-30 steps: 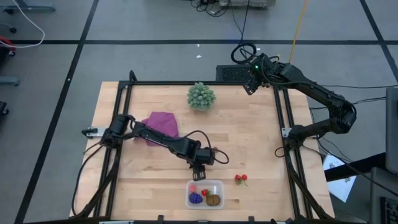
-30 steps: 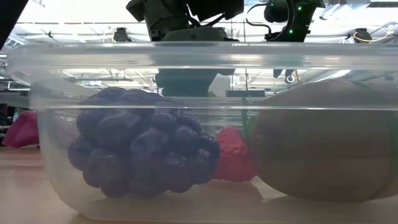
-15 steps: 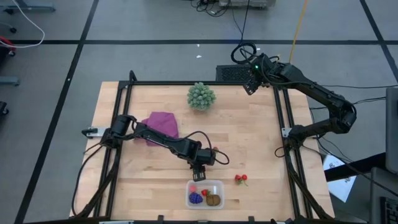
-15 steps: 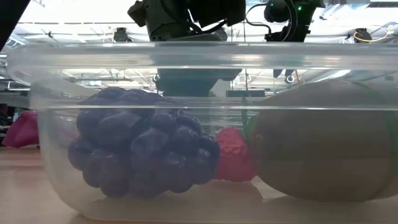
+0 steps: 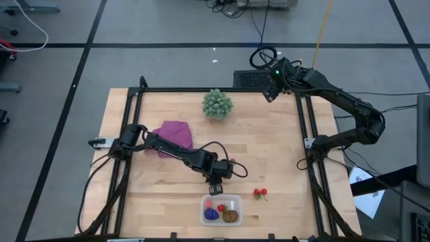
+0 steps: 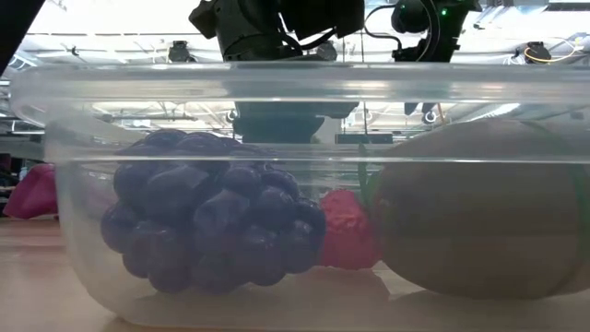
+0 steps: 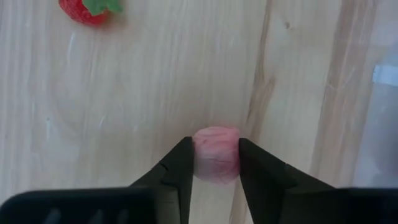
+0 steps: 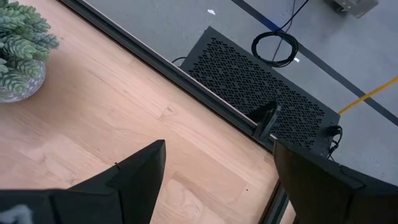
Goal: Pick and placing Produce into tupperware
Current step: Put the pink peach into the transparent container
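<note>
Left gripper [image 7: 214, 163] pinching a pink berry [image 7: 215, 153] between its fingers, just above the wood beside the tupperware [image 5: 222, 209]; tub rim right next to the left gripper, so only a short carry over the wall needed, probably; right gripper [image 8: 214, 171] spread wide, parked well apart at the far corner.

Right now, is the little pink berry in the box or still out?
Out. The left gripper is shut on the pink berry above bare wood, just beside the tupperware, which already holds grapes and a kiwi.
</note>
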Controlling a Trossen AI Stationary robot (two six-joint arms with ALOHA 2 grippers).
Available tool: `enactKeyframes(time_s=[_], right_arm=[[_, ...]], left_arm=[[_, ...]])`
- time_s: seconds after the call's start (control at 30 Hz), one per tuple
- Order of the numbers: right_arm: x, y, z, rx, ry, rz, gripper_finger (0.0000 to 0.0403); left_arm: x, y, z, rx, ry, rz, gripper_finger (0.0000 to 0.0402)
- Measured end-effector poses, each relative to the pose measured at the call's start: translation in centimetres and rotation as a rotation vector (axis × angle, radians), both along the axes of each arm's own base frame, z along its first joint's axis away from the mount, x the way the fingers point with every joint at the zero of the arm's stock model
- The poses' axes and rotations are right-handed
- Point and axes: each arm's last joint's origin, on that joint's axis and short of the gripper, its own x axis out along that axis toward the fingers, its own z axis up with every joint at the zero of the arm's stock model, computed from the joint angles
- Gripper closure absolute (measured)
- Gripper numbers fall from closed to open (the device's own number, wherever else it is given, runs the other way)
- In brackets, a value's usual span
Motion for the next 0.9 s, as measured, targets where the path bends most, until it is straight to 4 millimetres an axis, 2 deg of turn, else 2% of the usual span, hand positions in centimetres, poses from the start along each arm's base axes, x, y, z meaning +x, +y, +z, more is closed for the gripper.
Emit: enactKeyframes(time_s=[0.3,0.43,0.63,0.9], right_arm=[[0.1,-0.1,0.1,-0.013,-0.015,0.000,0.0112],[0.1,-0.1,0.1,-0.014,-0.016,0.000,0.0112],[0.1,-0.1,0.1,-0.014,-0.016,0.000,0.0112],[0.1,-0.1,0.1,-0.016,-0.010,0.007,0.0112]], left_arm=[[0.0,0.0,0.0,-0.004,0.004,0.006,0.0294],[-0.1,0.0,0.8,-0.002,0.039,0.005,0.0293],[0.2,-0.7,3.6,0.017,0.075,-0.016,0.0293],[-0.1,-3.5,8.7,0.053,0.064,-0.040,0.0293]])
